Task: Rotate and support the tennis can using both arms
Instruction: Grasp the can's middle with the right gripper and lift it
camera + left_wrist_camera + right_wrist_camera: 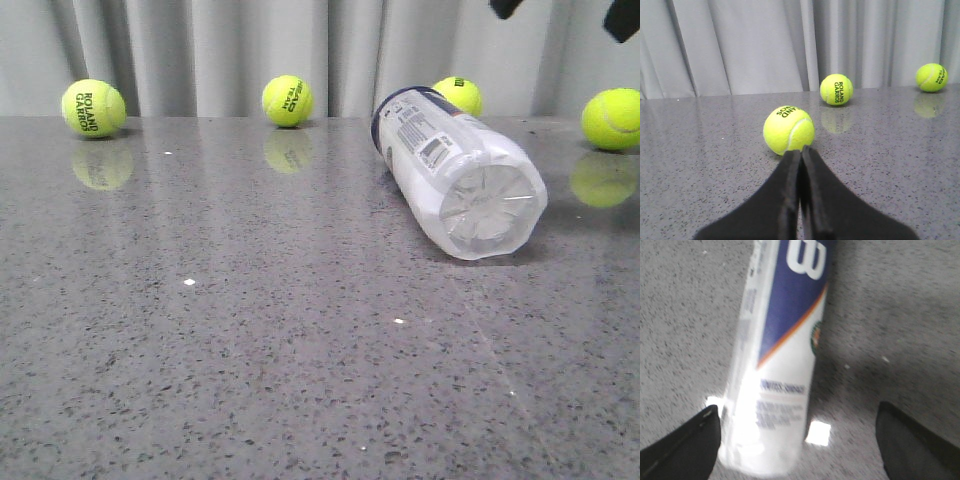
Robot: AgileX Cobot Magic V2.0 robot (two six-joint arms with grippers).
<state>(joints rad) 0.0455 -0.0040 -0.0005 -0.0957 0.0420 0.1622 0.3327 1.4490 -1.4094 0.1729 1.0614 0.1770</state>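
Tennis can (pixel 777 355) blurred in the right wrist view, small label text unreadable; right gripper (pixel 565 12) cut off above in the front view

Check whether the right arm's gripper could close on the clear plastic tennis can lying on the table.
Probably yes: the right gripper is open above the tennis can, one finger to each side of it, nothing in the way.

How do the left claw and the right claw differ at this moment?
The left claw is shut, fingers pressed together; the right claw is spread wide open. The left claw points at a tennis ball low over the table; the right claw looks down on the lying tennis can. Both are black and hold nothing.
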